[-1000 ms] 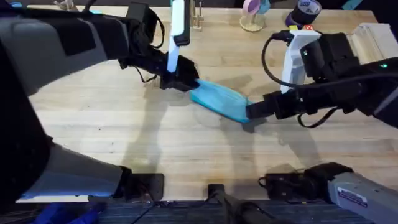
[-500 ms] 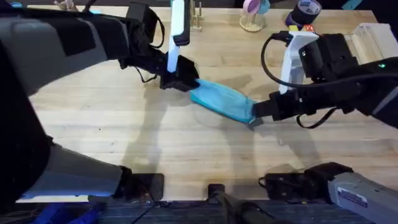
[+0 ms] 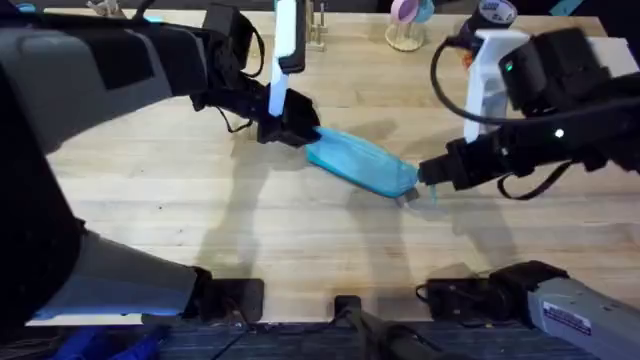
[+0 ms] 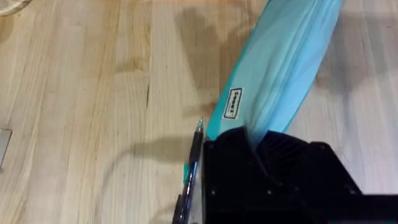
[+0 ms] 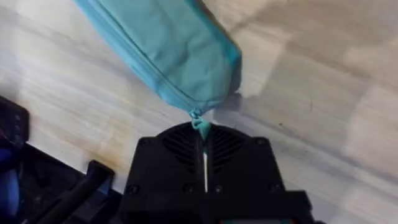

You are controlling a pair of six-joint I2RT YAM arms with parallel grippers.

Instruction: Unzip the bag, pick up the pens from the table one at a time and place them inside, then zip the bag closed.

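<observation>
Wooden table, light plank grain, spanned most of the overhead view. Turquoise bag held up over it near the middle, running diagonally from far-left to near-right, stretched between both arms. Left gripper at the bag's far-left end, clamped on the fabric there; in the left wrist view black fingers pinched together over the end of the bag, small white label showing on the bag's side. Right gripper at the bag's near-right end, closed on the zipper pull; right wrist view showed the turquoise tab nipped between the closed jaws, touching the bag's corner, zipper line along the bag edge looked closed up to that corner. One dark pen seen in the left wrist view, lying on the table just beside the left gripper's body, tip pointing toward the bag's labelled end, nearly touching it. Small grey thing on the table under the bag's right end, can't tell what.
</observation>
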